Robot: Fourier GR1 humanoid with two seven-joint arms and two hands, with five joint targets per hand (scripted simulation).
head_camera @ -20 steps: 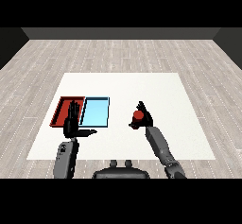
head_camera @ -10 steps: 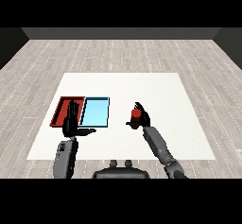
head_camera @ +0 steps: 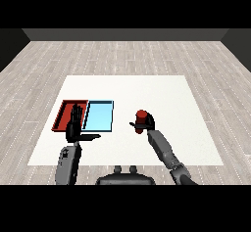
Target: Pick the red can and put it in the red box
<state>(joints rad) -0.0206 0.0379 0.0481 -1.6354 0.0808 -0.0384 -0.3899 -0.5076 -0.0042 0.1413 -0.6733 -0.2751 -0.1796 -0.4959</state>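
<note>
Change: your right hand [head_camera: 145, 124] has drawn in toward the table's middle over the last second — the can [head_camera: 141, 116] has come with it, and the left hand [head_camera: 74, 126] has barely stirred.
Right hand: its fingers curl round the can, thumb jutting to the view's left; you have the can in hand, its red top showing above the fingers.
Can: upright as far as you can see, right of the blue tray [head_camera: 98, 115] and apart from it; whether it has left the table [head_camera: 162, 86] or only slid on it, you cannot tell.
Left hand: flat and raised, fingers straight and pointing away from you, thumb stuck out to the right; it holds nothing and stands in front of the red tray [head_camera: 64, 113], hiding part of it.
Trays: side by side and touching, red on the outside left, blue between the red one and your can.
Stage: grasp made, carry not finished — the can must pass over the blue tray to reach the red.
Risk one: carry it low and, by my reckoning, the can's base may catch the blue tray's rim and tip in your fingers.
Risk two: your left hand sits on the path; bring the can across without moving it and the two hands may meet over the red tray.
Risk three: stop early and the can lands in blue.
</note>
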